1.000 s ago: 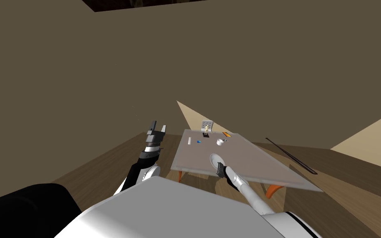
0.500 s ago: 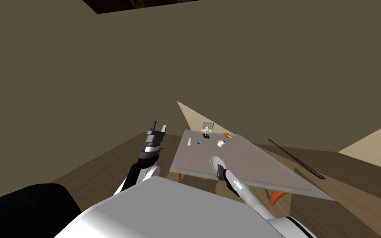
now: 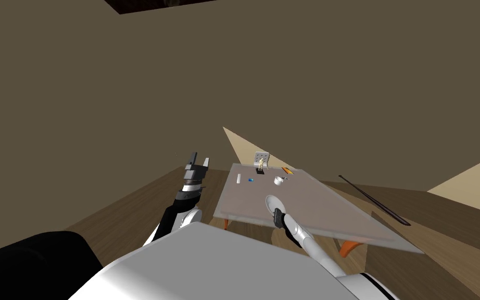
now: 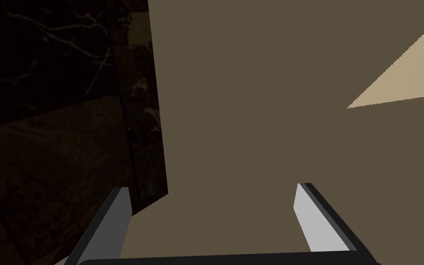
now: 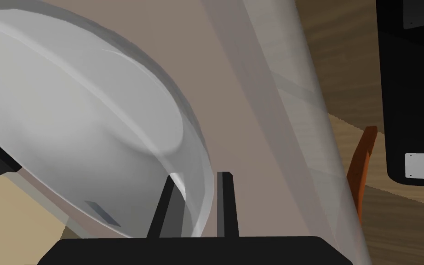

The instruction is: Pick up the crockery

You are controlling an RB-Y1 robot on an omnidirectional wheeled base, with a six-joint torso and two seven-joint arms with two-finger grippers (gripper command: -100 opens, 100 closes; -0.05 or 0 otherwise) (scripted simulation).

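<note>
Right gripper (image 5: pixel 198 177) first: its two fingers stand close together with the rim of the white plate (image 5: pixel 82 129) between them, one blade on each side of the rim, so it is clamped on the plate's edge. One finger (image 5: pixel 169 207) shows through the plate's translucent rim, the other (image 5: pixel 225 202) is on the outer side. In the head view my right gripper (image 3: pixel 276 212) is at the near edge of the table (image 3: pixel 317 208), and the white plate (image 3: pixel 273 201) lies just beyond it, close to that edge. I cannot tell whether the plate rests on the top or sits just off it.

The table has a flat grey top (image 5: pixel 238 92) on orange legs (image 3: pixel 347 245), one of which (image 5: pixel 360 165) shows below the top's edge beside my right hand. Farther back on the top stand a small white cup (image 3: pixel 278 180), a small blue item (image 3: pixel 250 179), a short white bar (image 3: pixel 238 178), a pale figurine on a dark base (image 3: pixel 260 165), a grey rack with holes (image 3: pixel 261 157) and an orange item (image 3: pixel 285 170), all well apart from the plate. A thin dark rod (image 3: pixel 374 200) lies on the wooden floor (image 3: pixel 129 208) on the table's right.

My left gripper (image 3: pixel 199 160) is raised beside the table's left side, touching nothing, its fingers (image 4: pixel 314 221) spread wide apart.
</note>
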